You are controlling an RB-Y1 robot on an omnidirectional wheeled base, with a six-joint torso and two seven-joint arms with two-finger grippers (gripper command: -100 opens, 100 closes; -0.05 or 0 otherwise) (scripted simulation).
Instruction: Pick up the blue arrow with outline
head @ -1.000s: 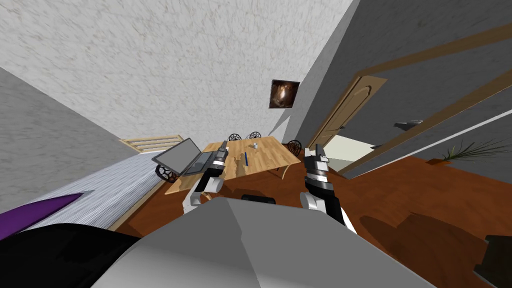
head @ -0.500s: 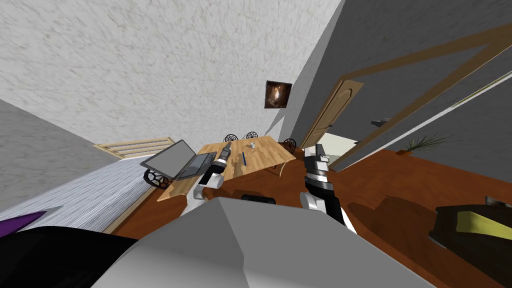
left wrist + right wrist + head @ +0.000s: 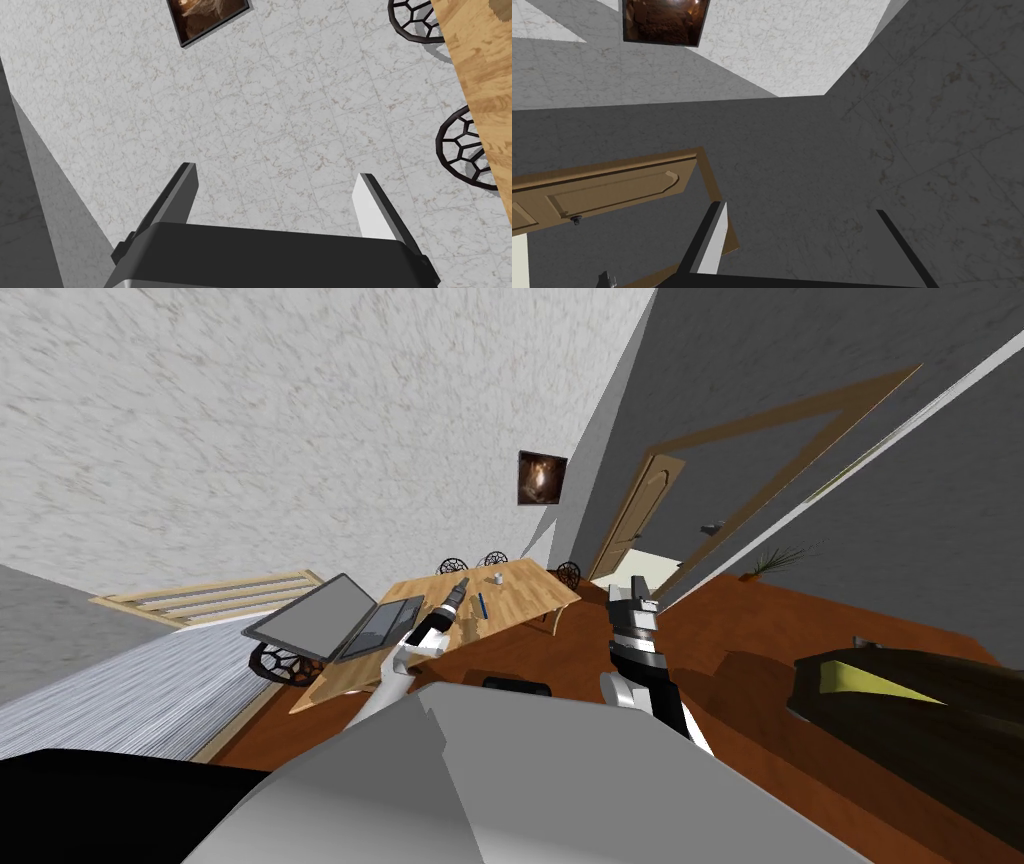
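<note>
The left hand [image 3: 462, 585], wide and empty, has pushed farther out over the worktop [image 3: 525, 593] and is still up above it, pointing at the wall and not at the arrow [image 3: 481, 605] lying mid-worktop, so a grasp is not close yet, with the laptop [image 3: 375, 628] crowding its left, a cup [image 3: 494, 578] beyond, open worktop rightward, and the right hand [image 3: 628, 586] wide, off the edge.

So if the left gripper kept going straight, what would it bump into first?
Most likely the pale speckled wall: the open left gripper aims at it, with nothing between. The wooden table and black chairs sit off to one side, though depth is hard to judge.
</note>
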